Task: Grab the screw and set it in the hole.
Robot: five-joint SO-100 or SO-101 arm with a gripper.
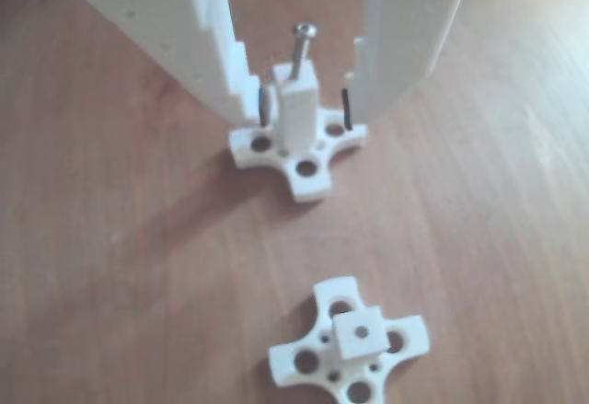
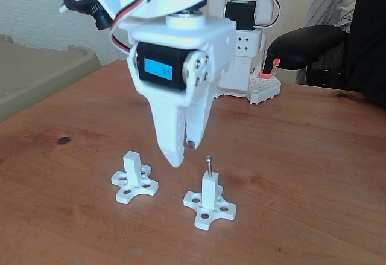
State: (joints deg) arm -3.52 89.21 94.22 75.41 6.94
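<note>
The thin silvery screw [image 1: 302,50] stands upright in the top of a white square post [image 1: 296,109] on a cross-shaped base [image 1: 308,172]; its shaft fills that hole. My gripper [image 1: 304,121] is open, its white fingers [image 1: 221,54] either side of the post in the other view, holding nothing. In the fixed view the gripper [image 2: 183,154] hangs above the table, up and left of the screw [image 2: 208,166] and its post [image 2: 209,191], clear of both. A second post [image 1: 357,335] shows an open hole [image 1: 362,332] in its end face.
The second post [image 2: 131,163] stands left of the gripper on the brown wooden table [image 2: 301,174]. The arm's base [image 2: 250,66] is at the back, with a dark chair [image 2: 313,44] behind on the right and a beige bin [image 2: 42,72] at the left.
</note>
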